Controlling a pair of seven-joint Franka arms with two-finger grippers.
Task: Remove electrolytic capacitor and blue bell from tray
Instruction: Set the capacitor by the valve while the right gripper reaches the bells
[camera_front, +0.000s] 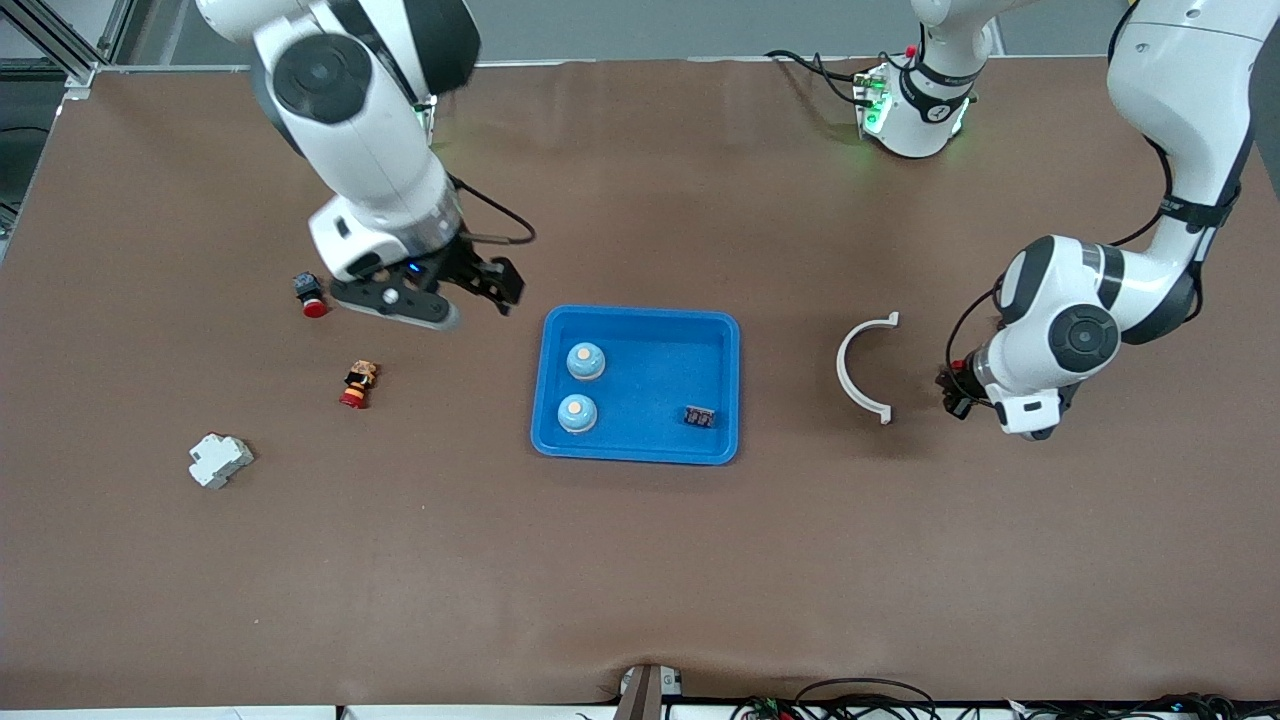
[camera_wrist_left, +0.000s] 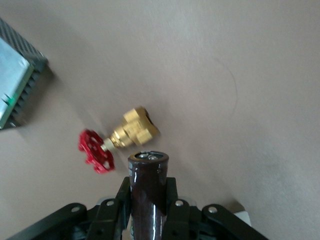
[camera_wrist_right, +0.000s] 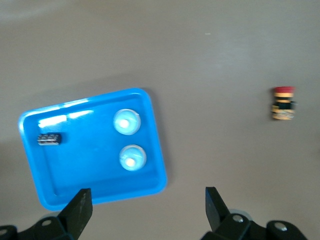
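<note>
- Left gripper (camera_wrist_left: 147, 212): jaws clamped on the capacitor (camera_wrist_left: 148, 192), a dark brown cylinder. Its long axis runs straight out between the jaws, terminal end pointing away from the wrist.
- It hangs low over bare desk (camera_front: 640, 560) at the left arm's end, just beside a brass valve (camera_wrist_left: 117, 142) with a red handwheel. A finned grey box (camera_wrist_left: 17, 87) lies a little further off. In the front view the gripper itself is tucked under the wrist, near the white curved bracket (camera_front: 862, 368).
- So the capacitor is already out of the tray (camera_front: 637, 455). My read: it only needs setting down and letting go.
- Right gripper (camera_front: 470, 285): jaws wide apart, holding nothing, up over the desk just off the tray's corner toward the right arm's end.
- Tray sits mid-desk. Two blue bells (camera_front: 585, 361) (camera_front: 577, 413) stand upright side by side along its edge toward the right arm, and a small black part (camera_front: 699, 416) lies near its other end.
- Key relation: the bells lie just tray-ward of the right gripper and well apart from the left one, so the right arm is the nearer.
- Outside the tray, toward the right arm's end: a red push button (camera_front: 311, 296), a red-capped switch (camera_front: 358, 385), a white breaker (camera_front: 219, 460).
</note>
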